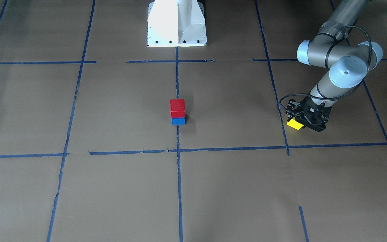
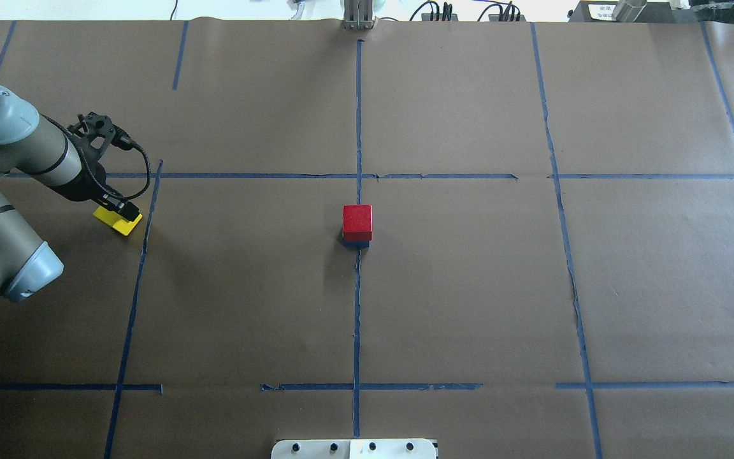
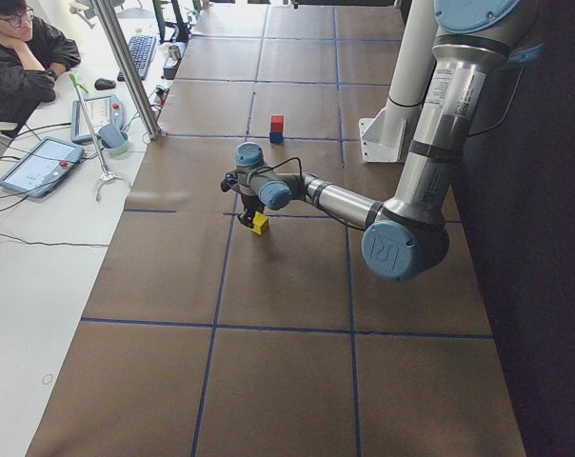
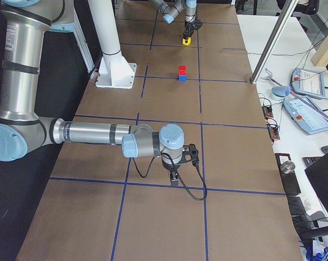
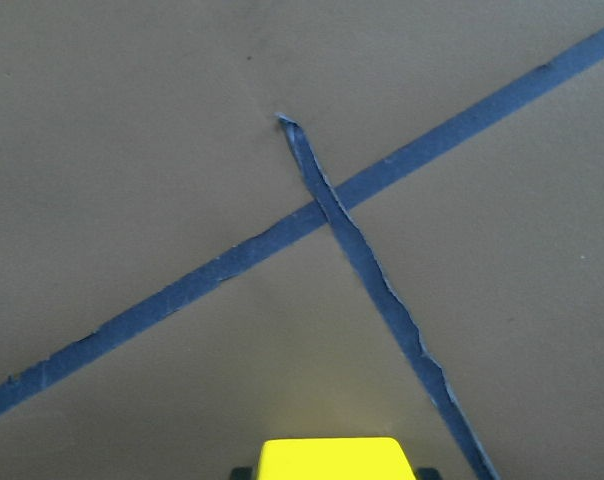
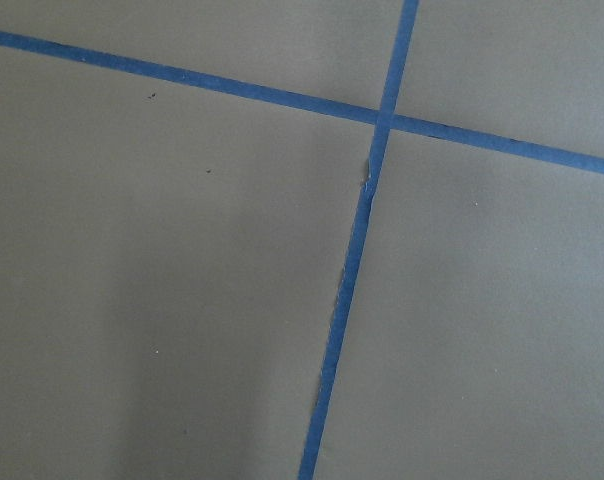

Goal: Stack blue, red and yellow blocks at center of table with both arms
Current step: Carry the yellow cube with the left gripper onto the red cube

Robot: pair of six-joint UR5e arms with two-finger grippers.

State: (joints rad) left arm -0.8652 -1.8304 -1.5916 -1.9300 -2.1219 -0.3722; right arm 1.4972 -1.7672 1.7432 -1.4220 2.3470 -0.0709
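We see left tool [image 1: 299, 121] clamped on yellow block [image 1: 294, 124], edges diagonal to tape [image 1: 282, 117], right tool [image 4: 176, 176] opening we cannot tell.

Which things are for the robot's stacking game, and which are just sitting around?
For the job: red block, blue block under it, yellow block in the left gripper.
Just lying about: tablet, keyboard, mouse on the side desk.

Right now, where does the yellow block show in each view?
Front-facing: yellow block, right of centre.
Overhead: near the left edge.
Exterior left: middle, left of centre.
Exterior right: far, near the top.
Left wrist: bottom edge.
Right wrist: not in it.
Landmark: red block at table centre, in all four exterior views.
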